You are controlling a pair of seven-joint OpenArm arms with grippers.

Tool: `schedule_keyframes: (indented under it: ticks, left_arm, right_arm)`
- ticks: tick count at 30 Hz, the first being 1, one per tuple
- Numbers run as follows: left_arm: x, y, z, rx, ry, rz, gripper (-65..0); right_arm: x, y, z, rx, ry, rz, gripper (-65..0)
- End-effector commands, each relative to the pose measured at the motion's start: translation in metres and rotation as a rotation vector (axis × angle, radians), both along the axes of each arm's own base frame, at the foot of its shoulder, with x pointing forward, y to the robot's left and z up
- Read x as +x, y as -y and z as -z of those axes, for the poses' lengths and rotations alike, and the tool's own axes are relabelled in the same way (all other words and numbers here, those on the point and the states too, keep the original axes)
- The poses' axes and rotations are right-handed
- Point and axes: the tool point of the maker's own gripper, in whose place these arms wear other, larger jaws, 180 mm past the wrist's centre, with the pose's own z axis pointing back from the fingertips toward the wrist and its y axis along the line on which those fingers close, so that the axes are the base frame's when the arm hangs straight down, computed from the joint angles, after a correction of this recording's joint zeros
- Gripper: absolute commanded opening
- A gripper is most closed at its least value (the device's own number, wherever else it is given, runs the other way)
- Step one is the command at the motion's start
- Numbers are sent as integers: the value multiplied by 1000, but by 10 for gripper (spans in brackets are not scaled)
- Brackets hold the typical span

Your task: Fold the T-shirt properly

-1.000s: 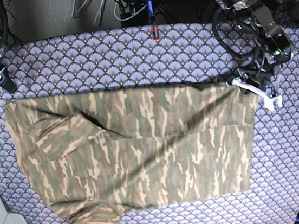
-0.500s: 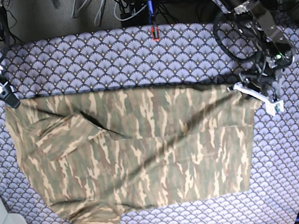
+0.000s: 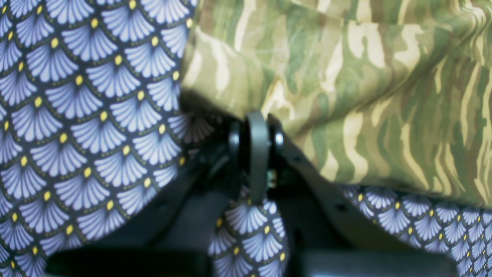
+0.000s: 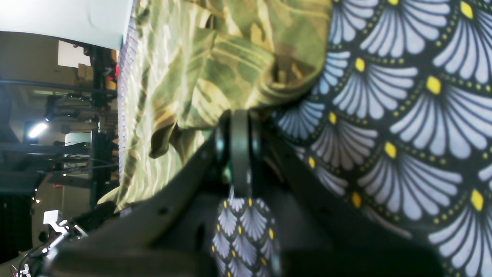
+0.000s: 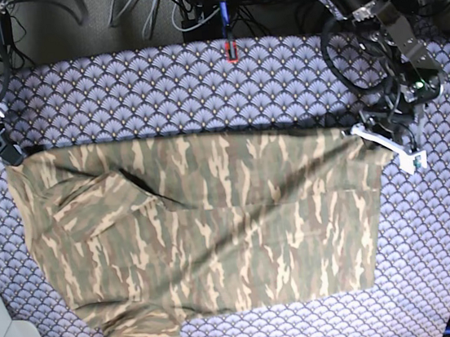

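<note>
Left pincer [image 3: 255,127] is clamped shut on the hem corner of the T-shirt [image 5: 208,228], with camouflage fabric bunched just above its closed jaws. Right pincer [image 4: 236,123] is likewise closed, pinching a gathered corner of the same garment. Between the two pincers the T-shirt lies spread across the worktop [image 5: 157,86], which is covered by a purple scallop-patterned cloth [image 3: 77,115]; one sleeve is folded over the body near the right pincer.
</note>
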Motion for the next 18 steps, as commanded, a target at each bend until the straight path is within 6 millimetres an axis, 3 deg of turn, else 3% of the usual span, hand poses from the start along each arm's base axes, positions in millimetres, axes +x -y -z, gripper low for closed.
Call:
schedule_keyframes:
  ticks: [1, 6, 10, 18]
  left_arm:
    - [9, -4, -14, 12, 49, -2, -642]
    - [7, -3, -12, 12, 40, -1, -642]
    - [5, -4, -11, 13, 35, -1, -642]
    - [4, -5, -10, 14, 32, -1, -642]
  right_arm:
    - [-4, 2, 8, -9, -42, 2, -650]
    - [-9, 4, 8, -13, -46, 7, -650]
    - [-31, 15, 14, -13, -70, 53, -650]
    - [-56, 27, -8, -111, -33, 75, -650]
